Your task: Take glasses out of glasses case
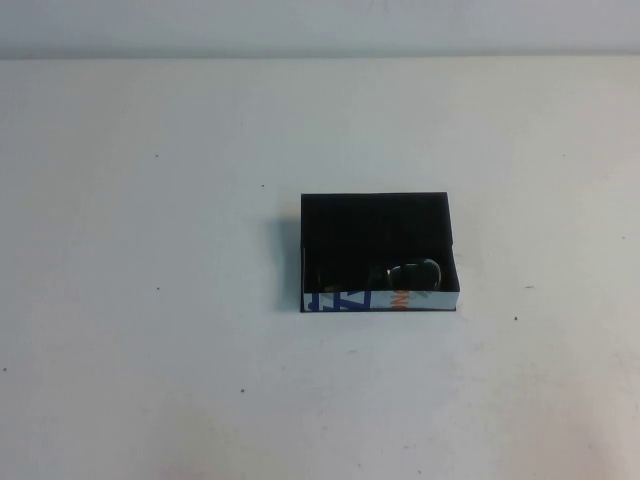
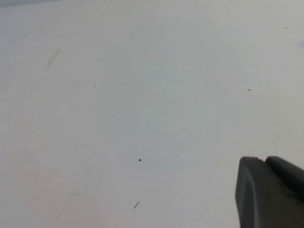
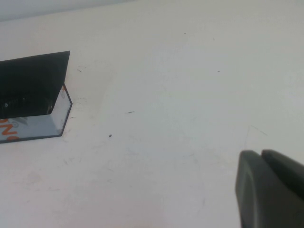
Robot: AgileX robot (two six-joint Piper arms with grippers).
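Observation:
The glasses case lies open near the table's middle, black inside, its white near wall printed with blue and orange letters. The dark glasses lie inside it, against the near wall toward the right end. The case's corner also shows in the right wrist view; the glasses are not discernible there. My right gripper is shut and empty, hovering over bare table well to the right of the case. My left gripper is shut and empty over bare table, with no task object in its view. Neither arm shows in the high view.
The white table bears only small dark specks and faint scuff marks. Its far edge meets a pale wall at the back.

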